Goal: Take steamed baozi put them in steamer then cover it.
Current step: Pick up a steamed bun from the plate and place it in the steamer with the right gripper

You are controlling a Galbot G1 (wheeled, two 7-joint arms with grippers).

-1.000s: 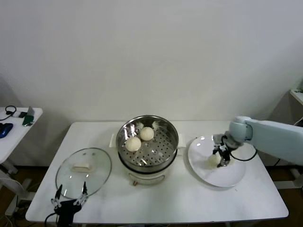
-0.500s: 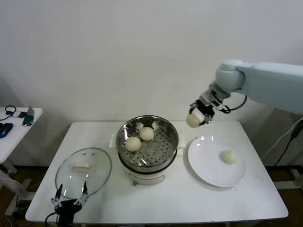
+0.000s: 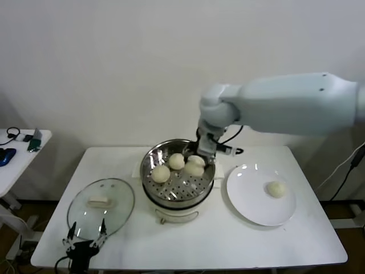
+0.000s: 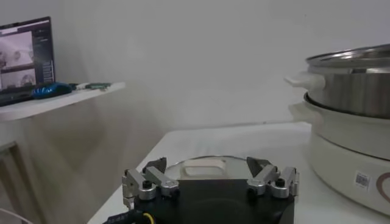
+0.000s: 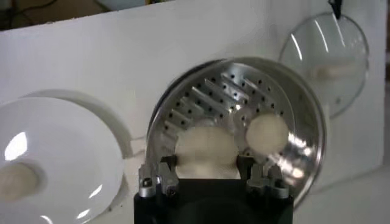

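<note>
the right gripper (image 3: 197,162) has swung over from the white plate (image 3: 251,202) and now hovers above the steamer (image 3: 178,171), at about 3 o'clock over the perforated tray, its fingers closed around a baozi (image 5: 207,149). half a second ago that bun hung in mid-air above the table; a second ago it was being picked off the plate. two buns (image 3: 168,167) already rest at 10 to 12 o'clock on the tray (this one makes three once released). one bun (image 3: 276,189) remains on the plate. the cover (image 3: 101,205) lies flat at 8 o'clock of the steamer, with the left gripper (image 3: 84,240) parked beside it, jaws spread wide.
</note>
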